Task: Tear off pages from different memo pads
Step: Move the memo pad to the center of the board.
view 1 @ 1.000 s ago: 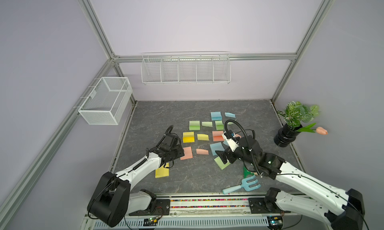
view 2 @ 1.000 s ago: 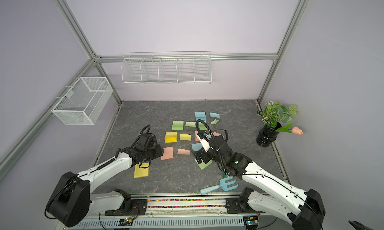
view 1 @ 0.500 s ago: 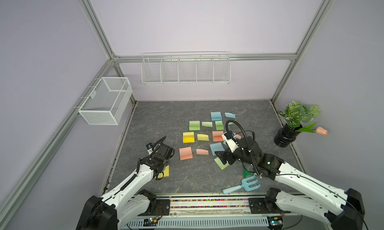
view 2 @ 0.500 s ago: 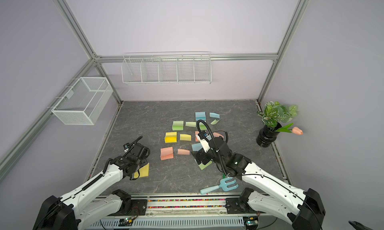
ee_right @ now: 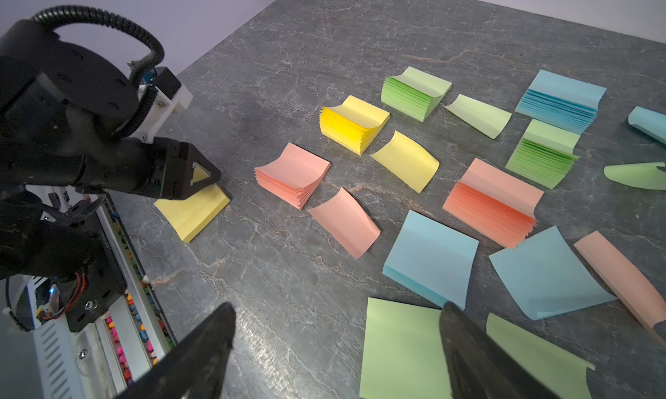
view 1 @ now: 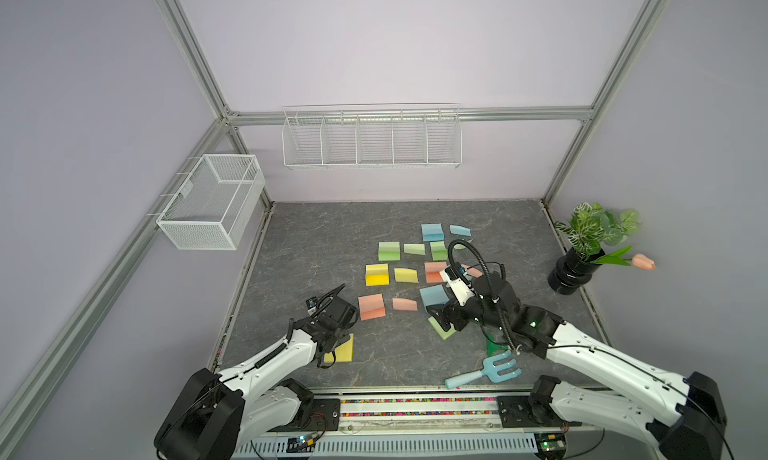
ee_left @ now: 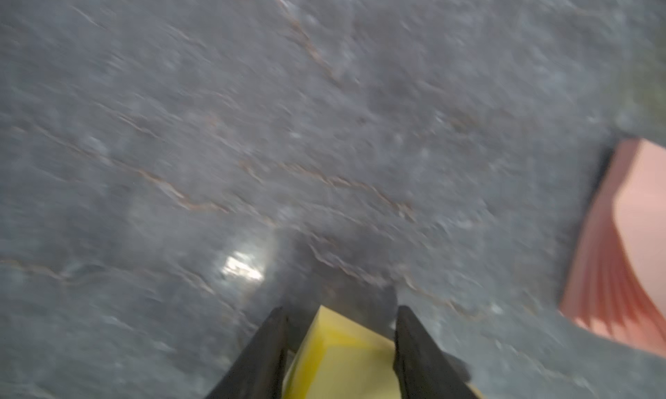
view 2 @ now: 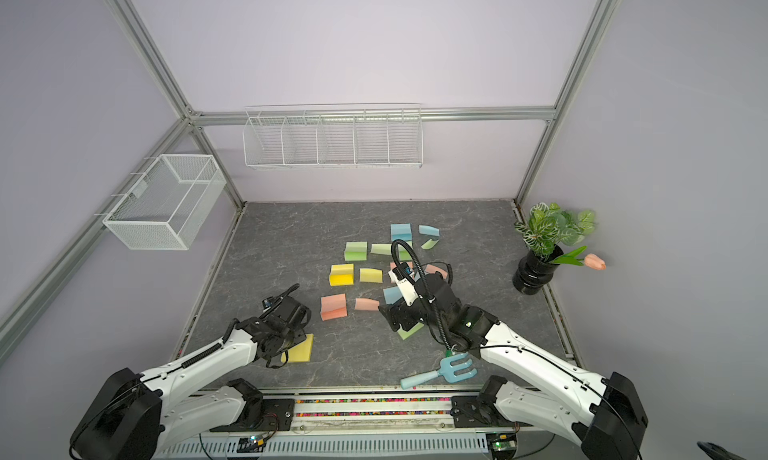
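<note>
**Left jaws astride the yellow pad's corner, right jaws wide over the green pad**

My left gripper (ee_left: 340, 310) has its jaws part-way apart, and the near yellow pad (ee_left: 342, 357) sits between them. One corner of the pad pokes out past my fingertips and points straight away from my wrist, so the pad lies diamond-wise to the jaws. My fingers look close against its two edges, but the view is blurred and I cannot tell whether they pinch it. The pad is square, with no long side, and lies flat on the table (view 1: 316, 246). In both top views it lies near the front edge, apart from the other pads and half hidden under my left wrist.

My right gripper (ee_right: 337, 309) is spread wide and grips nothing. A green pad (ee_right: 400, 346) lies flat below it. One finger hangs over bare table; the other stands over the pad's edge, its tip in line with a corner of a blue pad (ee_right: 432, 256). In both top views the green pad is turned with a corner toward the front edge.

Between my two grippers sits a salmon pad (ee_right: 292, 173), with a curled salmon page (ee_right: 346, 220) just beside it. Beyond them are a fanned yellow pad (ee_right: 355, 123) and a yellow page (ee_right: 405, 159).
</note>
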`<state>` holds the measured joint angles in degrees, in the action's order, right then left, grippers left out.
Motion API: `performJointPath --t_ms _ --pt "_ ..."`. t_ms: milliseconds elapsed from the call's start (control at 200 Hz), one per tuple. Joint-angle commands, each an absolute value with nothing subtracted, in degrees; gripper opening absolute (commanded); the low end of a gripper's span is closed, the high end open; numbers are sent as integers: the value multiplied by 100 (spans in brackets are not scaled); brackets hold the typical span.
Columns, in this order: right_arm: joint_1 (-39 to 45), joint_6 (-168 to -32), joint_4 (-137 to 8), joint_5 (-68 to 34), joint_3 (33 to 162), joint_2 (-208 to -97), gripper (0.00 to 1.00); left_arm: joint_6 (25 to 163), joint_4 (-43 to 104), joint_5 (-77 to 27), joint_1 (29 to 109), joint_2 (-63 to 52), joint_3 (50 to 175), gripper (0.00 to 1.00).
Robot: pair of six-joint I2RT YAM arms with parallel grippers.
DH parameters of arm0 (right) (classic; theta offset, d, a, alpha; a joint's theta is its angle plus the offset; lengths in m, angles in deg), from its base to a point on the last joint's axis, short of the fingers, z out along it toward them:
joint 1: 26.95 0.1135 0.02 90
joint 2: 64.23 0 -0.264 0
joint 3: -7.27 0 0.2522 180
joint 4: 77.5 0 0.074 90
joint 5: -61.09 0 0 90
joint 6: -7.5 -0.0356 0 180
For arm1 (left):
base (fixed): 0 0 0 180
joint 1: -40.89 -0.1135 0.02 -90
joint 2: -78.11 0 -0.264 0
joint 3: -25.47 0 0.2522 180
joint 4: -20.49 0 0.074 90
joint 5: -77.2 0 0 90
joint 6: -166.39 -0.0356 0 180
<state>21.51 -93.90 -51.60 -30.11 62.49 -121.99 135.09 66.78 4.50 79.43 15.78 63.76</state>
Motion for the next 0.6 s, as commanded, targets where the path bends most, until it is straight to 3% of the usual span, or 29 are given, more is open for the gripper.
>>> performJointPath --t_ms 0,215,360,460,525,595 --pt "2156 -9513 -5239 -2998 6165 -12127 89 14595 6171 160 8546 1730 6111 50" --pt "2149 -9631 -5000 -3419 6156 -12153 89 15918 5037 510 10229 1061 6362 50" --pt "2139 -9975 -4910 -3755 5805 -11844 89 15889 4627 439 10630 281 7066 50" --pt "2131 -9867 -4815 -3289 5492 -11625 89 15789 5399 641 10637 -35 7648 51" --pt "2151 -9795 -4713 -2707 5342 -11588 100 15543 6130 1054 10628 -86 8024 52" --pt "2280 -9975 -4764 -2388 5110 -11563 93 15311 6647 1426 10579 39 8232 52"
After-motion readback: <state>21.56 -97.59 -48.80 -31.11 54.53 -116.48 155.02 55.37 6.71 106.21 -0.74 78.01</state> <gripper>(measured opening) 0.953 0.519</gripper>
